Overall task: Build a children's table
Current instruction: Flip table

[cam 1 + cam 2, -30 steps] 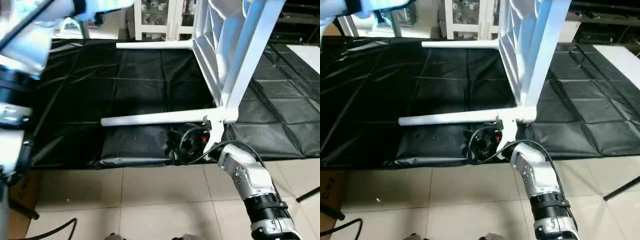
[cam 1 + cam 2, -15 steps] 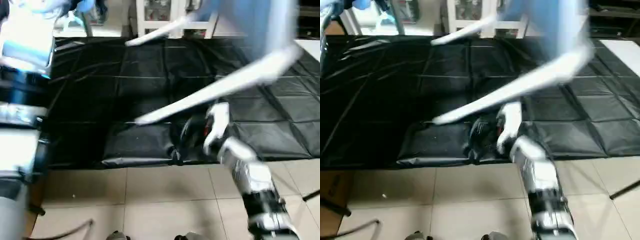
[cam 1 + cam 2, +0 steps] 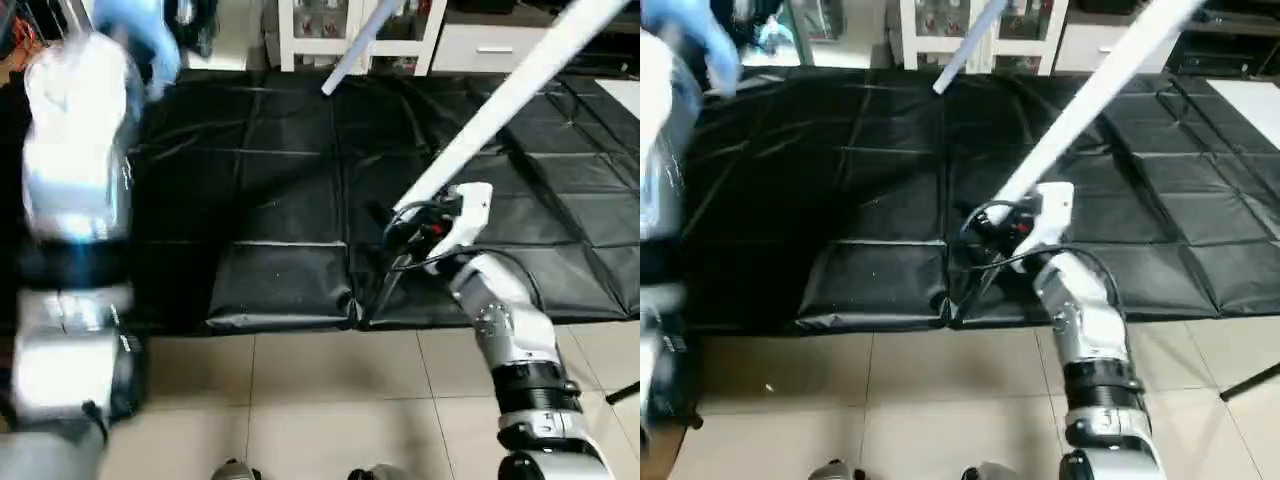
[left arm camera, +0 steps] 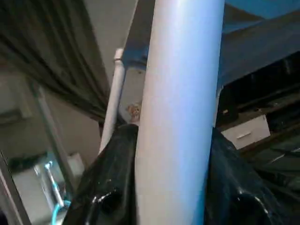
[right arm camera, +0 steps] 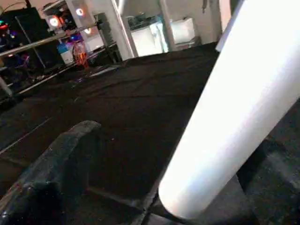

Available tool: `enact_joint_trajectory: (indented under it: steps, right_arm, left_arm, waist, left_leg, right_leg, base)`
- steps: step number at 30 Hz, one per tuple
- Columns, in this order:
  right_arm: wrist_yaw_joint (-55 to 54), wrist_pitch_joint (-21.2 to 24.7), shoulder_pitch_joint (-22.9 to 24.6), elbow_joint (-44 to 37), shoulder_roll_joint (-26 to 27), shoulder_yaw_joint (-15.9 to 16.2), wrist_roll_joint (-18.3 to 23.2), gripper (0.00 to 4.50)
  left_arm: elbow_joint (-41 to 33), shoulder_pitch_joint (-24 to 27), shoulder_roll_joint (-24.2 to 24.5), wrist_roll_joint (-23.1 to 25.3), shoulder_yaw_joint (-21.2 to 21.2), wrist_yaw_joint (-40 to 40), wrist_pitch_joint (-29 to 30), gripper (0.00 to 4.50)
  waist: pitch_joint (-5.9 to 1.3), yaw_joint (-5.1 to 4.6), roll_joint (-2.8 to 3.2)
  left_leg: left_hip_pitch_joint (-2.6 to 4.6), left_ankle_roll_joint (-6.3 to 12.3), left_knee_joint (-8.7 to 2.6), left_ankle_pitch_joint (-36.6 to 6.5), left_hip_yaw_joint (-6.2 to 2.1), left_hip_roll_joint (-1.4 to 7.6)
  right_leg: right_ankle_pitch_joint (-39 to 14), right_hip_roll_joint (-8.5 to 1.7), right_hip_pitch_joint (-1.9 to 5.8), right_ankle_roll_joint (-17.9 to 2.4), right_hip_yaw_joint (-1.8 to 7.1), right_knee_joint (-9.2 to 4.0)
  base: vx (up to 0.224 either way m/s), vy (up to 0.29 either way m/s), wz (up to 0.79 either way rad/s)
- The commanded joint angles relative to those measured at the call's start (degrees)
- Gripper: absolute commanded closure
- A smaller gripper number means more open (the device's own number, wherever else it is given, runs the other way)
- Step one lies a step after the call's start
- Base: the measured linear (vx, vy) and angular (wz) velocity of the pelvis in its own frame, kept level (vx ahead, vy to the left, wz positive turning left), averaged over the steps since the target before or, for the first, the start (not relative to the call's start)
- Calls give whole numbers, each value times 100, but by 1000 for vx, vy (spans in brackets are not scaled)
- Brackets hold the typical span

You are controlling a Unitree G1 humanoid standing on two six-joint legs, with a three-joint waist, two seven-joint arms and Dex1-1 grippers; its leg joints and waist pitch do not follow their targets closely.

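Clearly, left tool (image 4: 173, 206) clamps a white leg (image 4: 180, 103).

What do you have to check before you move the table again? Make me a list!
1. Left gripper has a firm hold on a leg: ok, jaws closed around it.
2. Right gripper holds the near leg: not ok, jaws wide open beside its tip.
3. Near leg's tip is off the black mat: ok.
4. All four legs are fitted: cannot tell; the head view shows the near leg and a far leg.
5. Cable by the right wrist is free of the leg: cannot tell.
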Motion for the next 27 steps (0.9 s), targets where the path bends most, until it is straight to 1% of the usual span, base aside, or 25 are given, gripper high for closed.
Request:
enact_joint_trajectory:
  steps: [1, 2, 3, 4, 5, 6, 8, 9, 10, 11, 13, 14, 17, 19, 20, 22, 24, 27]
  right_arm:
    - [47, -133, -25, -35, 27, 77, 16, 0]
    - [46, -154, -26, -37, 31, 76, 17, 0]
    - [61, -170, -30, -37, 18, 87, 9, 0]
    - [73, -183, -34, -35, 7, 97, 1, 0]
    - [72, -198, -41, -35, 4, 95, 0, 0]
    - [74, -200, -53, -30, -2, 87, 6, 0]
    - [74, -208, -72, -23, -5, 75, 7, 0]
    - [76, -233, -115, -1, -15, 47, 12, 0]
    - [76, -237, -129, 6, -20, 37, 16, 0]
    - [84, -252, -154, 27, -40, 29, 20, 0]
    - [87, -261, -159, 35, -44, 30, 22, 0]
    - [84, -278, -163, 51, -54, 28, 15, 0]
    - [81, -306, -161, 75, -69, 24, 16, 0]
    - [81, -312, -151, 84, -71, 25, 12, 0]
    - [78, -306, -144, 90, -75, 25, 7, 0]
    - [73, -301, -132, 101, -79, 31, -4, 0]
    - [28, -291, -114, 190, -122, 87, -115, 0]
    - [45, -264, -91, 469, -240, 262, -365, 0]
  left_arm:
    - [-61, 225, -284, -563, 383, 281, -35, 283]
    - [-67, 381, -333, -606, 432, 292, -99, 283]
    - [-96, 500, -366, -656, 446, 268, -142, 283]
    - [-118, 615, -395, -719, 468, 230, -137, 283]
    - [-108, 729, -390, -728, 480, 204, -167, 283]
    - [-107, 827, -384, -780, 472, 100, -214, 283]
    - [-116, 939, -375, -815, 461, 27, -240, 283]
    - [-88, 1113, -350, -808, 411, -104, -369, 285]
    - [-82, 1163, -357, -797, 407, -115, -391, 285]
    - [-35, 1302, -367, -722, 387, -107, -494, 288]
    - [-12, 1372, -376, -698, 373, -113, -577, 289]
    - [15, 1481, -405, -677, 344, -112, -692, 291]
    - [67, 1743, -432, -624, 212, -142, -971, 293]
    - [87, 1870, -469, -613, 172, -109, -1086, 294]
    - [112, 1939, -495, -575, 142, -88, -1171, 294]
    - [143, 2004, -517, -535, 107, -86, -1263, 294]
    - [228, 2134, -587, -498, 38, -81, -1373, 294]
    - [409, 2327, -620, -352, -115, -73, -1439, 294]
  waist:
    - [-623, -6, -78]
    - [-621, -4, -69]
    - [-620, -12, -97]
    - [-620, -12, -97]
    - [-614, -8, -67]
    - [-615, -4, -75]
    - [-613, -8, -71]
    - [-612, -7, -87]
    - [-609, -15, -87]
    - [-611, -17, -97]
    - [-613, -19, -100]
    - [-615, -25, -131]
    - [-621, -26, -149]
    - [-620, -27, -158]
    - [-616, -33, -176]
    - [-614, -34, -177]
    - [-619, -38, -205]
    - [-616, -47, -190]
  left_leg:
    - [-20, 608, -210, 747, 84, -58]
    - [-11, 617, -207, 722, 85, -56]
    - [-1, 628, -211, 676, 90, -51]
    - [-1, 628, -211, 676, 90, -51]
    - [10, 613, -216, 621, 87, -46]
    - [32, 632, -216, 633, 83, -30]
    - [43, 635, -222, 618, 80, -20]
    - [56, 629, -227, 586, 82, -10]
    - [56, 625, -231, 581, 84, -8]
    - [74, 629, -234, 582, 82, 4]
    - [72, 627, -235, 598, 81, 4]
    - [73, 629, -238, 630, 81, 6]
    - [73, 646, -236, 682, 79, 9]
    - [74, 647, -237, 647, 84, 5]
    - [69, 647, -242, 620, 86, 8]
    - [66, 644, -243, 629, 83, 7]
    - [63, 659, -235, 703, 87, 2]
    - [70, 662, -233, 679, 92, -1]
  right_leg:
    - [1385, -469, 671, -1076, 330, -285]
    - [1318, -465, 651, -1043, 329, -290]
    - [1224, -462, 641, -1012, 325, -302]
    - [1224, -462, 641, -1012, 325, -302]
    - [1067, -463, 620, -983, 324, -312]
    - [1052, -466, 601, -988, 326, -303]
    - [1022, -465, 584, -990, 320, -303]
    - [958, -470, 574, -1000, 325, -309]
    - [964, -465, 571, -1001, 325, -308]
    - [974, -469, 561, -1015, 323, -310]
    - [998, -470, 567, -1016, 323, -306]
    - [1074, -473, 572, -1020, 324, -303]
    - [1224, -484, 578, -1066, 330, -289]
    - [1224, -483, 581, -1072, 333, -290]
    - [1199, -488, 589, -1077, 336, -299]
    - [1204, -483, 593, -1070, 337, -292]
    - [1284, -479, 601, -1067, 340, -284]
    - [1236, -476, 593, -1059, 339, -296]
  base:
    - [0, 0, 0]
    - [0, 0, 0]
    - [0, 0, 0]
    - [0, 0, 0]
    - [0, 0, 0]
    - [0, 0, 0]
    - [0, 0, 0]
    - [0, 0, 0]
    - [0, 0, 0]
    - [0, 0, 0]
    - [0, 0, 0]
    - [0, 0, 0]
    - [0, 0, 0]
    - [0, 0, 0]
    - [0, 0, 0]
    - [0, 0, 0]
    - [0, 0, 0]
    - [0, 0, 0]
